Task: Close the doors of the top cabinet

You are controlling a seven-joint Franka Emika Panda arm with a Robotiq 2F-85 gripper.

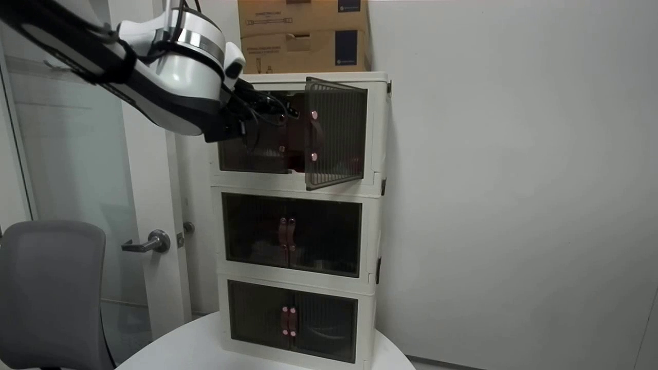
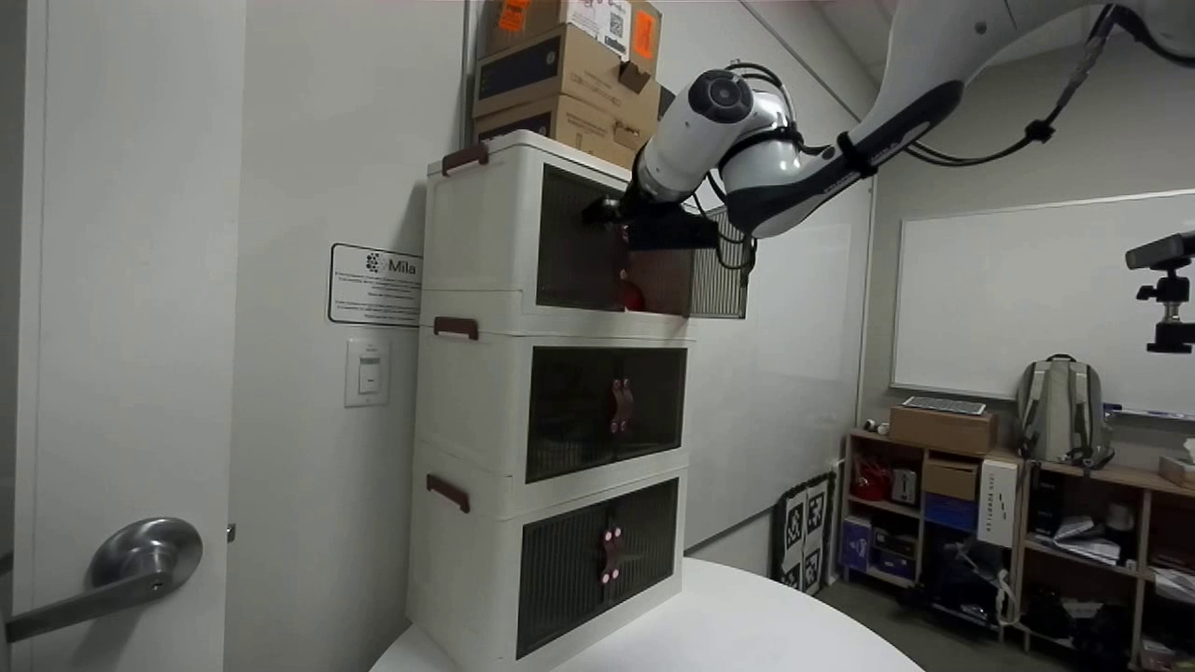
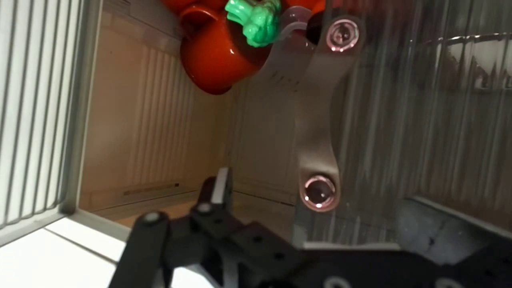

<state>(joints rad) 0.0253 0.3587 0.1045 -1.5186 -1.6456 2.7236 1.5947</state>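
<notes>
Doors (image 1: 341, 133), smoky, ribbed, two: fitted to top cabinet (image 1: 377, 133); one swung outward, its fellow close to the cabinet front. Gripper (image 3: 316, 186): fingers (image 3: 219, 190) spread wide, unclenched; strap handle (image 3: 316, 132) between them in the wrist view, contact undetermined. Edges: swung door's free edge projects past the front. Room: gap between doors, red mug (image 3: 222, 62) within; free air before pale wall (image 1: 514, 180).

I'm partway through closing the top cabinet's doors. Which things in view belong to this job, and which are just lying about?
Part of the job:
top cabinet
its open door
its other door
gripper

Not part of it:
middle tier
bottom tier
cardboard boxes on top
red mug and green broccoli-shaped piece inside
grey chair
backpack
</notes>
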